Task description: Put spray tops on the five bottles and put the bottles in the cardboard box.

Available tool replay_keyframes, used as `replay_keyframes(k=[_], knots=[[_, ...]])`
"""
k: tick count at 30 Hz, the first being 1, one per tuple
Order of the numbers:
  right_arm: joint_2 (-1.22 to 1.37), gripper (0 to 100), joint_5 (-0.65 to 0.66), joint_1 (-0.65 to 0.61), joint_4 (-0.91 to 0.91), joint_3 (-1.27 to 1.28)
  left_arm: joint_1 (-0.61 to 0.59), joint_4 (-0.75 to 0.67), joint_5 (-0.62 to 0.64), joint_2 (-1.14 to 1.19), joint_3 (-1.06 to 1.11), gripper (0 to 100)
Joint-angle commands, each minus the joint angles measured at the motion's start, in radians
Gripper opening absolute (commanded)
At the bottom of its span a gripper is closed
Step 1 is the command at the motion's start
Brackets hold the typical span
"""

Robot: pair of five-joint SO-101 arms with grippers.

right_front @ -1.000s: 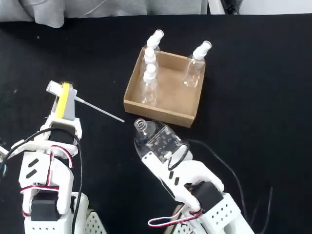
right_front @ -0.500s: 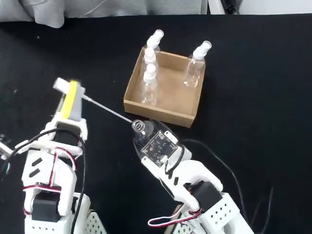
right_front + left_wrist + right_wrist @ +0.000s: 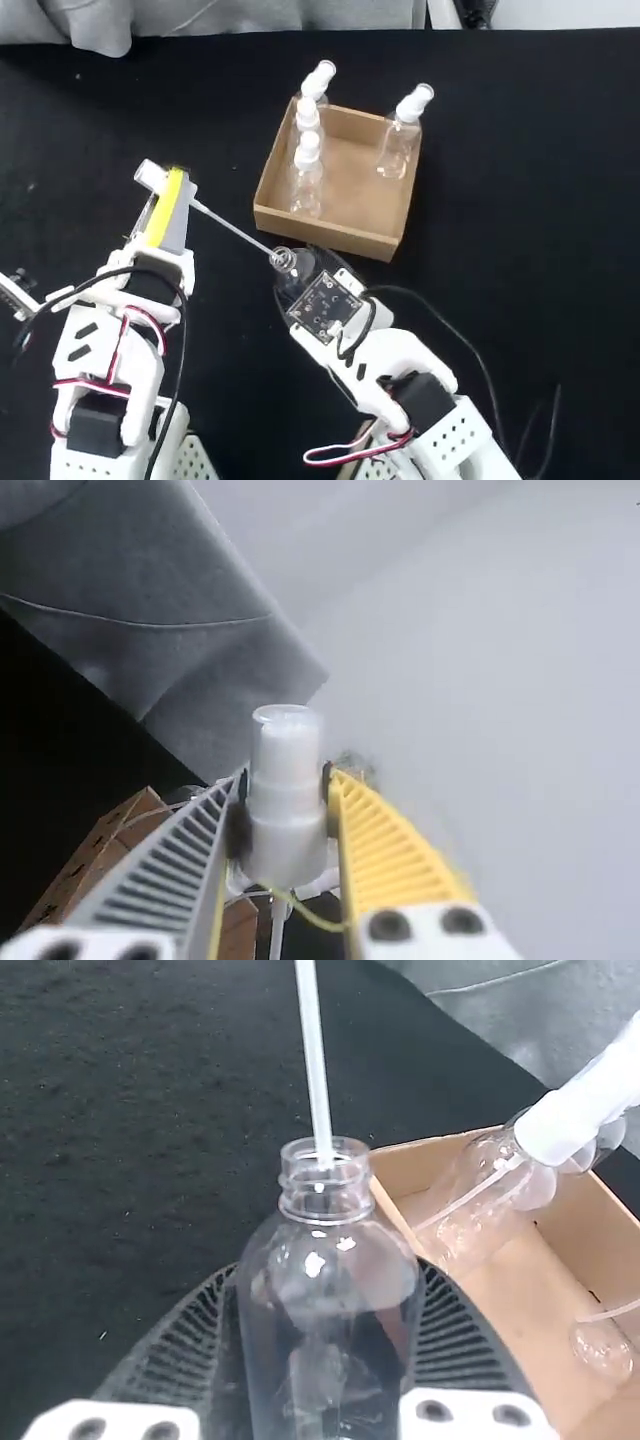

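The bottle (image 3: 322,1260) is clenched in the right hand (image 3: 325,1310) near the box (image 3: 330,235), so that the tube (image 3: 235,232) of the spray top (image 3: 286,780), grasped by the left hand (image 3: 285,815), can be fed into its mouth.

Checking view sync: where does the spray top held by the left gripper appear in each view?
High view: spray top left of centre, tube slanting to the bottle mouth.
Left wrist view: its head between the fingers.
Right wrist view: its tube at the bottle mouth.
Shared landmark: cardboard box.
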Motion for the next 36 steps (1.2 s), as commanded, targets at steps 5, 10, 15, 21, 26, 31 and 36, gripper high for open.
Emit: replay_keyframes(k=[5,10,15,21,26,31,36], knots=[[-0.015,13.4,0.011,-0.017,-0.035,-0.005,0.01,-0.02,-0.012,-0.006,-0.015,3],[-0.015,13.4,0.011,-0.014,-0.035,-0.005,0.01,-0.026,-0.066,-0.006,0.021,3],[-0.015,13.4,0.011,-0.014,-0.035,-0.005,0.027,-0.021,-0.077,-0.006,0.033,3],[-0.015,13.4,0.011,-0.012,-0.035,-0.005,0.137,-0.02,-0.16,-0.006,0.062,3],[-0.015,13.4,0.011,-0.011,-0.035,-0.005,0.173,-0.02,-0.175,-0.006,0.076,3],[-0.015,13.4,0.011,-0.011,-0.035,-0.007,0.173,-0.018,-0.175,-0.006,0.081,3],[-0.015,13.4,0.009,-0.011,-0.035,-0.01,0.174,-0.018,-0.175,-0.006,0.096,3]])
